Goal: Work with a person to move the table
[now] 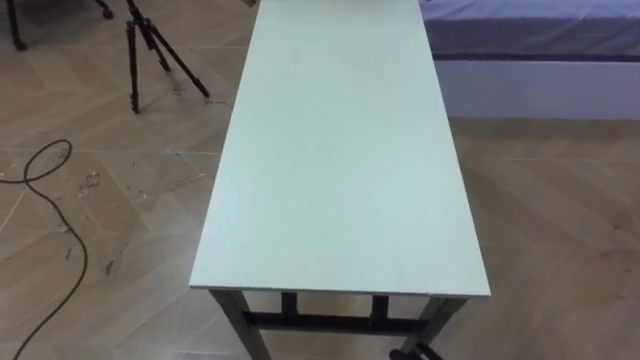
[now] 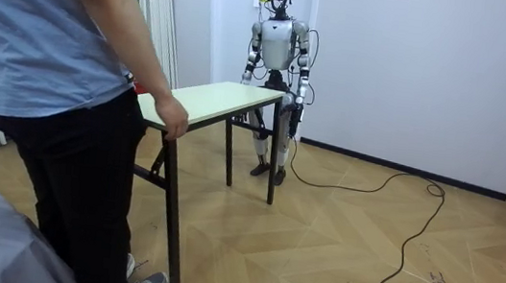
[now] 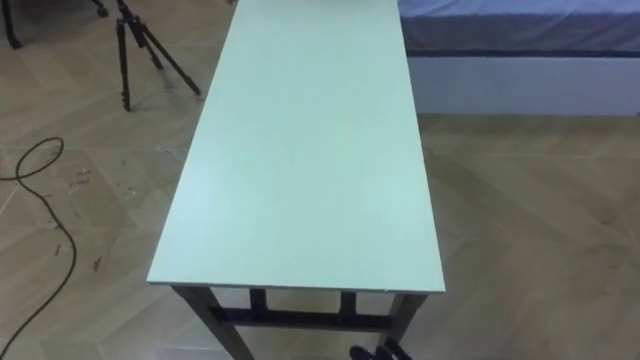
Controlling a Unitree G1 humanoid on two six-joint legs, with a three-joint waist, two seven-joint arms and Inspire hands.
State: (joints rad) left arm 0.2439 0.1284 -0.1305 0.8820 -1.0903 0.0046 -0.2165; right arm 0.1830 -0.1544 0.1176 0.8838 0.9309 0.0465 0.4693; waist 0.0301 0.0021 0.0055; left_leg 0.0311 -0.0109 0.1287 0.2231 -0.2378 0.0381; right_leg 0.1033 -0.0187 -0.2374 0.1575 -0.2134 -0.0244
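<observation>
Heads up: your left hand [image 2: 297, 111] is just hanging by your hip, beside the short end of the table [image 1: 340, 150] and not touching it. It's too small in the room view for me to tell how it's set. The right hand is tucked behind that same end of the top, so I can't tell there either. My guess is you've got no grip on it yet and the lift hasn't started.

Straight ahead of your hands the pale top runs away lengthwise. It's bare and flat on a dark frame, with the legs on the floor. At the end farthest from your hands the person [image 2: 56, 88] has one hand [image 2: 171, 117] resting on the edge. They're probably waiting for you to take your end so it goes up level.

Left of your left hand and further out there's a tripod [image 1: 140, 50]. Ahead and to the right, a bed [image 1: 530, 40] sits near the table's far corner. You've got wood floor [image 1: 560, 220] underfoot and a white wall [image 2: 417, 65] behind you. Mind the tripod and the bed once you start moving.
</observation>
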